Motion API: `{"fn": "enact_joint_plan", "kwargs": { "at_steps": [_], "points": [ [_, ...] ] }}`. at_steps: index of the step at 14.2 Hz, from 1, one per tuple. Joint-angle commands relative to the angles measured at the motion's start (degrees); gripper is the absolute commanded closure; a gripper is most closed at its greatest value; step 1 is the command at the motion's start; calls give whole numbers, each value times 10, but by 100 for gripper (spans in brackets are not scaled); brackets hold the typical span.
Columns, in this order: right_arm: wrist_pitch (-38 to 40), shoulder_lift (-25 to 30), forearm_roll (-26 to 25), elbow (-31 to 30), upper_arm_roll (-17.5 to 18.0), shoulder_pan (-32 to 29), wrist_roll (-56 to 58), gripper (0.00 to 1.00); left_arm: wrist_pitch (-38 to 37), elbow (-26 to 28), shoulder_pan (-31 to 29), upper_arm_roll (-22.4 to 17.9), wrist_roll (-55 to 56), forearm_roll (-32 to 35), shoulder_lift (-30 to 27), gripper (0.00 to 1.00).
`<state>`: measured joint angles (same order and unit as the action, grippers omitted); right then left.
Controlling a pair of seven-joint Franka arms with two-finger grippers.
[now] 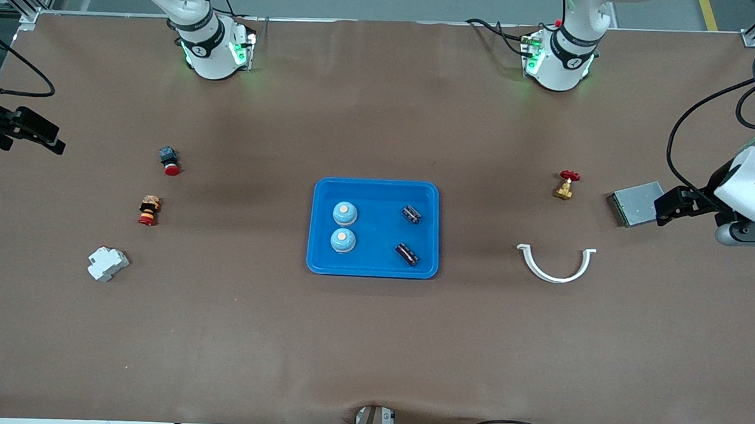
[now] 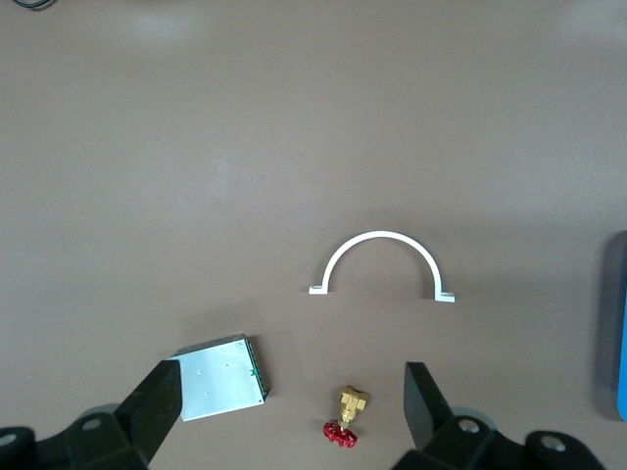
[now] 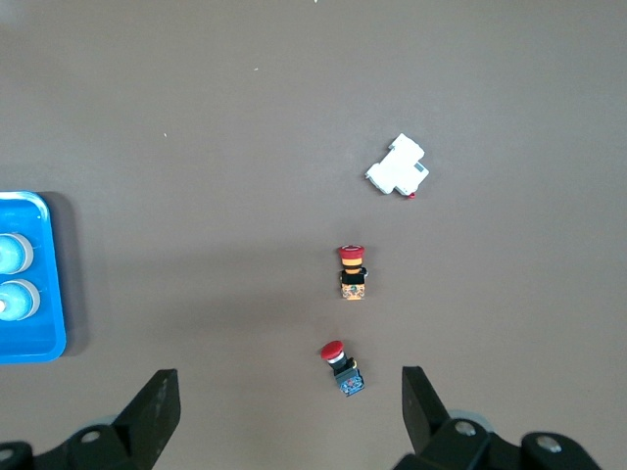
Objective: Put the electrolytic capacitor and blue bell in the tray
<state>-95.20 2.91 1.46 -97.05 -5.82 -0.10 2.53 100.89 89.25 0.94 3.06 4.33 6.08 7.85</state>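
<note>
In mid-table the tray [image 1: 372,267] holds two bells [image 1: 345,213] along its edge toward the right arm's end and two capacitors [image 1: 411,214] along its edge toward the left arm's end, one of each nearer the front camera

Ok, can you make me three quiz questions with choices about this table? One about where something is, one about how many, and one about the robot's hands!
1. Where are the blue bells?
A. In the blue tray
B. Beside the white arch
C. On the grey box

2. How many dark capacitors lie in the tray?
A. One
B. Two
C. Four

3. How is the left tool?
A. Shut on the red-handled valve
B. Holding a bell
C. Open, holding nothing

Answers: 1 A, both bells sit inside the tray's rim. 2 B, two lie toward the left arm's end of the tray. 3 C, its fingers stand wide apart over the table.
</note>
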Motion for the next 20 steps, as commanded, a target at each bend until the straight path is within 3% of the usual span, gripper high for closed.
{"fn": "enact_joint_plan", "kwargs": {
  "at_steps": [1,10,20],
  "points": [
    [5,0,7,1,-2,3,-9,0,-15,-12,11,-12,-9,10,0,0],
    [12,3,7,2,-3,0,-8,0,-14,-12,7,-9,-7,9,0,0],
    [29,4,0,19,-7,-8,-3,0,-18,-29,11,16,42,-52,-21,0]
  ]
}}
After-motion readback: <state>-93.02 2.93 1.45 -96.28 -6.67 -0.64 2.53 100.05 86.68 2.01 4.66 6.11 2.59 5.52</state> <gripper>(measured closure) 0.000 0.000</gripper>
